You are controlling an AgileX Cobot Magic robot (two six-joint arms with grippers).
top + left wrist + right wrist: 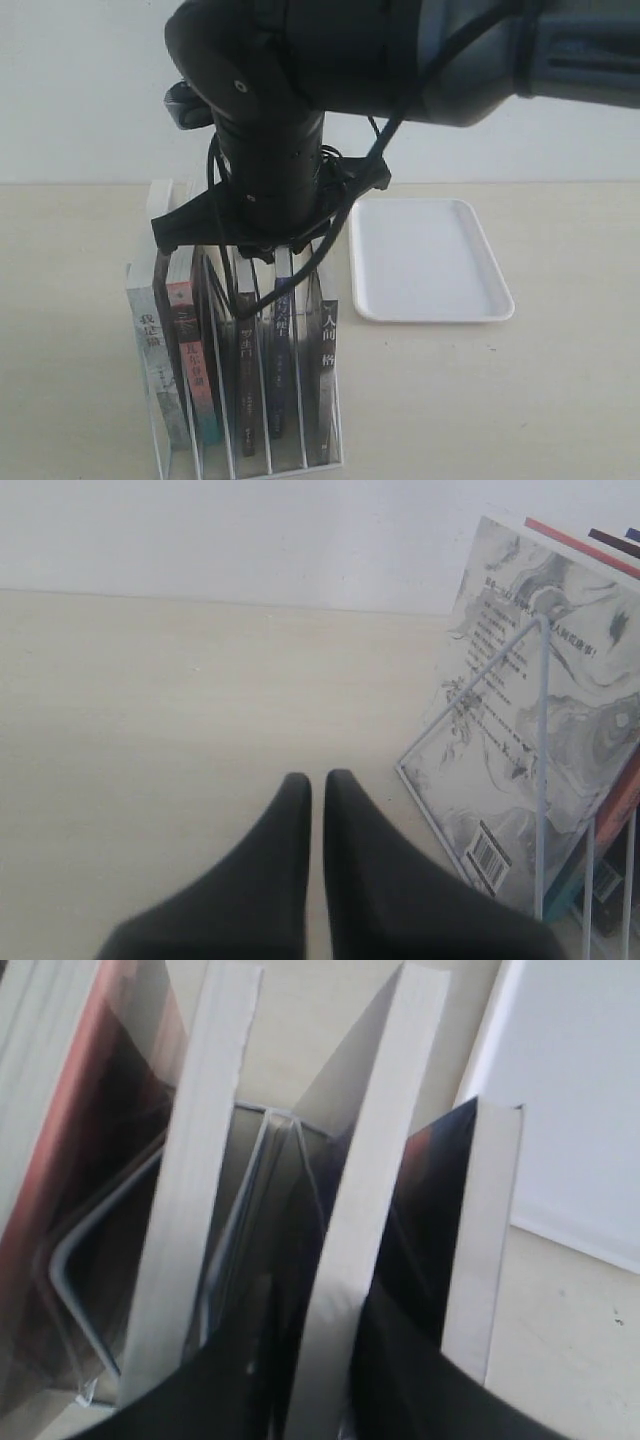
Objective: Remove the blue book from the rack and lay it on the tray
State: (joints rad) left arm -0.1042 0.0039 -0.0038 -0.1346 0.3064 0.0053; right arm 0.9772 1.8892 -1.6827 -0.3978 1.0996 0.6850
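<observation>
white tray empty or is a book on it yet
Empty: the flat white rectangular plastic tray shows only bare surface, nothing on it.

Desk (540, 400): pale, faint wood grain, matte. Wall (80, 90) behind it is plain white and meets the far desk edge in a straight line.

Books standing with spines toward the exterior camera:
- Far left: marbled grey-white book (152, 365), dark characters on the spine. Left wrist view shows its cover with a barcode (489, 858) near one corner.
- Just beside it: red-and-teal-spined book (192, 370).
- Further right: black-spined book (246, 385), small pale lettering.
- Far right: second black-spined book (326, 365), larger white characters.
</observation>
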